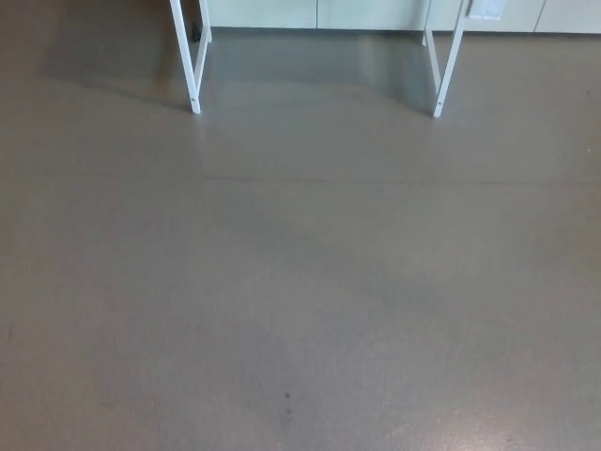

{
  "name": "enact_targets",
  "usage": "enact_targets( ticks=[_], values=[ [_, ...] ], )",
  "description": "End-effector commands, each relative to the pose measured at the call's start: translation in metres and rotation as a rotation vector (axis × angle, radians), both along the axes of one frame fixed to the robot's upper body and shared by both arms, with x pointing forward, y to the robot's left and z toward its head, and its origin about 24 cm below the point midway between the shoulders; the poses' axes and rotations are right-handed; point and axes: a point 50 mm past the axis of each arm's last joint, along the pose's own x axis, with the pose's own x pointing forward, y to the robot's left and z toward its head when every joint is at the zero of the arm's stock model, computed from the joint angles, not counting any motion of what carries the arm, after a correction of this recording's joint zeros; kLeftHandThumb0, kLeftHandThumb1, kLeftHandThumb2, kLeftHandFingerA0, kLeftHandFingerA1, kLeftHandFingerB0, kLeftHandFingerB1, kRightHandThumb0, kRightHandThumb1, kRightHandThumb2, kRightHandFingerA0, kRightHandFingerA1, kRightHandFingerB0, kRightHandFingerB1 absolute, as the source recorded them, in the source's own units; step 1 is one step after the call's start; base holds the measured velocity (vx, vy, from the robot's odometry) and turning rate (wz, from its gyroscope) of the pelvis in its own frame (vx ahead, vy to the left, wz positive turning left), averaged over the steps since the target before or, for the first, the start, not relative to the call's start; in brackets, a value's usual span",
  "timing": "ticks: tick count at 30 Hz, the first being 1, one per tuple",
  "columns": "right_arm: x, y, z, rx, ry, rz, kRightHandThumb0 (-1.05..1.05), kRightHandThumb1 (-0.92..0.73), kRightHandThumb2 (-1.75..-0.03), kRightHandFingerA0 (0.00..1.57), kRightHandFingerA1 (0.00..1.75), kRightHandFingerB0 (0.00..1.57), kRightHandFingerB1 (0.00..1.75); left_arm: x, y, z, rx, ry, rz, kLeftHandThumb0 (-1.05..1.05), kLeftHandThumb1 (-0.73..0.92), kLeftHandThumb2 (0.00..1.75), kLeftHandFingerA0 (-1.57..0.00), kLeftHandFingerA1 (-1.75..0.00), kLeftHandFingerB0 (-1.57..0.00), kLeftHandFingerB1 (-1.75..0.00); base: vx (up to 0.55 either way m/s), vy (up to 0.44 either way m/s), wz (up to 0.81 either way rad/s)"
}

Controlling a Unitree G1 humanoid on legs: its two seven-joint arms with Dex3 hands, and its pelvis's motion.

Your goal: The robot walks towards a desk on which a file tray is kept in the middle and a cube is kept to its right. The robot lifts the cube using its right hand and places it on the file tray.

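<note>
Neither robot hand shows anywhere in the head view, and no arm or forearm reaches in from either side, so it cannot be told whether the fingers are released, clenched or grasping anything. The cube and the tray are also out of sight. The tabletop is cut off by the picture's upper edge, and only its supports come into view. The left leg and the right leg are thin and white. They stand well apart near the top of the frame, and each slants slightly inward as it comes down to the floor. A second thin white bar stands just behind each leg and joins it near the foot. Behind the legs, pale cabinet fronts run along the top edge, split by narrow vertical gaps, with a dark strip at their base. A soft shadow lies on the floor between the legs and spreads to the left past the left leg. The rest of the picture is grey-brown floor, smooth and faintly glossy. A faint straight seam crosses it from side to side below the feet, and a small dark speck sits near the bottom. Nothing stands on the floor between the camera and the legs.
</note>
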Motion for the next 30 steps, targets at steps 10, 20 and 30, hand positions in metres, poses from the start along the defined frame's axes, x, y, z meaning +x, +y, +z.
enact_targets(
  ticks=[10, 20, 30],
  values=[
    [0.0098, -0.0088, 0.0155, -0.039, -0.049, 0.131, -0.7, -0.52, -0.84, 0.46, 0.54, 0.06, 0.25, -0.0034, 0.0011, 0.0074, -0.098, -0.047, 0.062, -0.59, 0.8, 0.64, -0.14, -0.33, -0.09, -0.27, 0.0, 0.0, 0.0],
    [0.0088, -0.0103, 0.0158, -0.062, -0.002, 0.142, -0.78, -0.57, -0.9, 0.25, 0.48, 0.03, 0.17, -0.0054, 0.0019, 0.0056, -0.119, -0.069, 0.087, -0.68, 0.61, 0.94, -0.01, -0.42, -0.03, -0.28, 0.04, 0.062, 0.01],
    [0.0117, -0.0102, 0.0174, -0.063, -0.015, 0.147, -0.79, -0.55, -0.89, 0.22, 0.46, 0.03, 0.2, -0.0026, 0.001, 0.0061, -0.12, -0.067, 0.095, -0.69, 0.64, 0.97, -0.01, -0.37, 0.0, -0.22, 0.27, 0.182, -0.01]
  ],
)
